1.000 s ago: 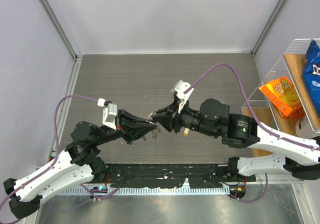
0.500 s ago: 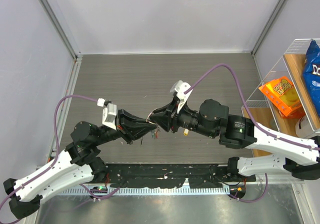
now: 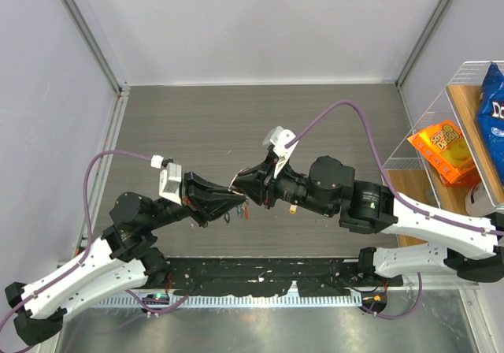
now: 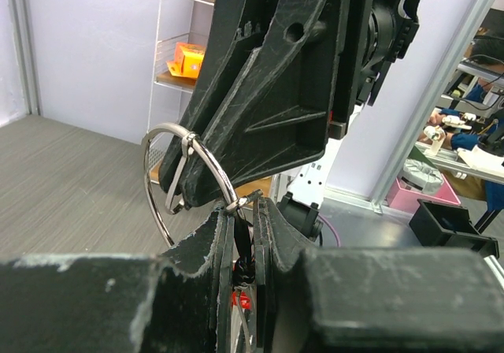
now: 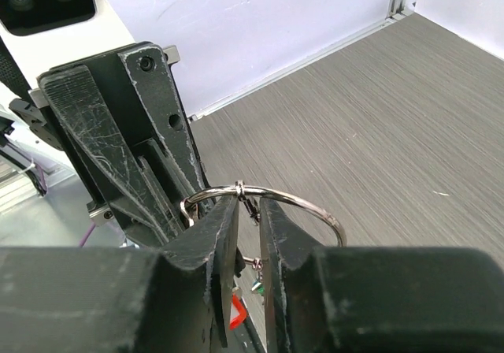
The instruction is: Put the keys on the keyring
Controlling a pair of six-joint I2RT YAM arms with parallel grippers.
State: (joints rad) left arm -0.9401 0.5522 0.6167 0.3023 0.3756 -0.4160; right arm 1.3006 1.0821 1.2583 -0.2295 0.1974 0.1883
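Meeting tip to tip in the top view, the left end effector (image 3: 236,205) and the right end effector (image 3: 242,189) sit above the middle of the grey surface (image 3: 236,117), nearer its near edge than its far one. The keyring (image 3: 234,184) shows only as a thin pale sliver between the two tips. The keys (image 3: 245,210) hang just under them as small red and green specks. Beyond the right edge of the surface stands a wire rack (image 3: 472,69) with an orange bag (image 3: 445,152) on it.

From the left wrist, the left end effector (image 4: 246,211) has its fingers (image 4: 209,243) set almost together. They pinch the keyring (image 4: 213,160) where the wire dips into the narrow slot between them. The ring stands upright above the tips, and its far side lies against the black finger of the right end effector (image 4: 276,77). A red key head (image 4: 240,298) shows low in the slot.

From the right wrist, the right end effector (image 5: 248,211) is closed to a slim gap and grips the keyring (image 5: 307,205) at its clasp. The ring arcs out to the right of the tips. The left end effector (image 5: 126,148) rises just behind, at the ring's other side. The red key head (image 5: 236,313) and a green key head (image 5: 257,287) hang below.
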